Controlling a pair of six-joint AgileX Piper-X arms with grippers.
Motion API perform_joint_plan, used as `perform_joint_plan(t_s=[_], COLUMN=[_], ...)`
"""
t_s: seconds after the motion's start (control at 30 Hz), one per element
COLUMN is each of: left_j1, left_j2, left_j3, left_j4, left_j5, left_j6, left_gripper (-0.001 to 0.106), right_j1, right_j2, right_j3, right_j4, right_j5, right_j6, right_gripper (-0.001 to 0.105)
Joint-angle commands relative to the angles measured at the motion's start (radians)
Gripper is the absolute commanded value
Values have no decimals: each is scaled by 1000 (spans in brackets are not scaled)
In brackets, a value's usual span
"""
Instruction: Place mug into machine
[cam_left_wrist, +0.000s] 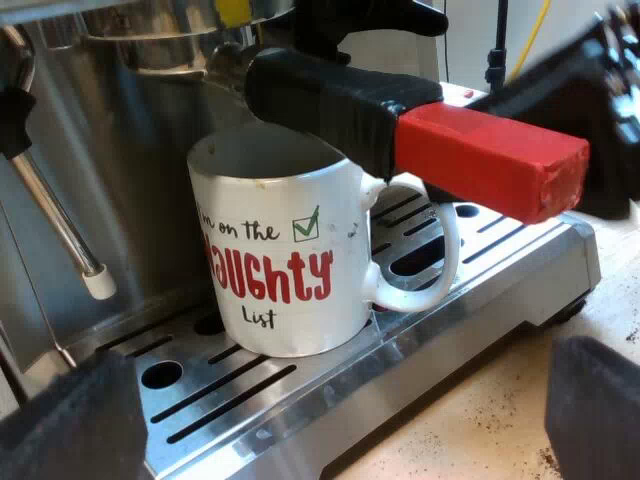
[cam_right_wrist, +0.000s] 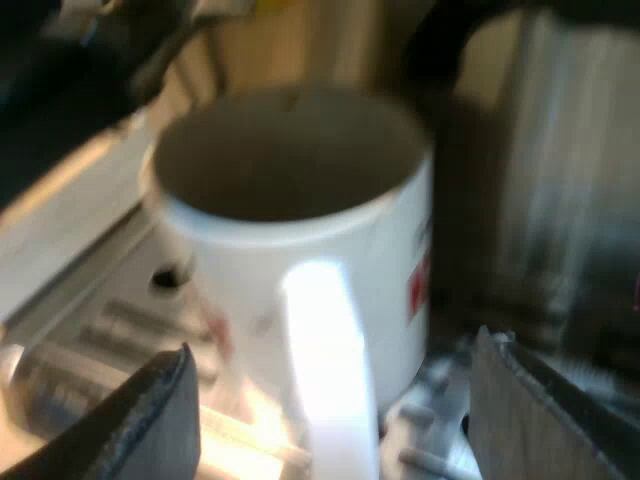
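**A:** How do the left jaws stand?

**B:** Wide apart, gripping nothing. Their fingers (cam_left_wrist: 70, 420) hover off the outer edge of the drip tray (cam_left_wrist: 300, 390), facing the mug (cam_left_wrist: 275, 250).

**A:** And the right jaws?

**B:** Spread too, one finger (cam_right_wrist: 150, 420) on either side of the mug's handle (cam_right_wrist: 325, 370), with a gap on both sides.

**A:** Where is the mug?

**B:** Upright near the middle of the drip tray's slotted grate, close to the outer edge. It stands under the holder (cam_left_wrist: 330, 100) locked in the espresso machine (cam_left_wrist: 130, 150). The holder's red end (cam_left_wrist: 490, 160) juts out above the mug's handle. A steam wand (cam_left_wrist: 60, 230) hangs near. Dark specks dot the tabletop (cam_left_wrist: 480, 420) along the tray's edge.
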Motion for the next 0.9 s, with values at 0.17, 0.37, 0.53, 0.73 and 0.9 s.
perform_joint_plan(t_s=[0.17, 0.37, 0.53, 0.73, 0.9], left_j1=[-5, -5, -5, -5, -5], left_j2=[2, 2, 2, 2, 2], left_j3=[-9, -9, -9, -9, -9], left_j4=[-17, -17, -17, -17, -17], left_j5=[2, 2, 2, 2, 2], left_j6=[-10, -10, -10, -10, -10], left_gripper=[82, 82, 82, 82, 82], right_j1=[46, 31, 0, -39, -40], right_j2=[24, 190, 264, 299, 311], right_j3=[49, 51, 16, -70, -157], right_j4=[-67, -345, -410, -352, -224], right_j5=[68, 68, 71, 13, 9], right_j6=[-7, -20, -20, -20, -20], right_gripper=[56, 48, 48, 48, 48])
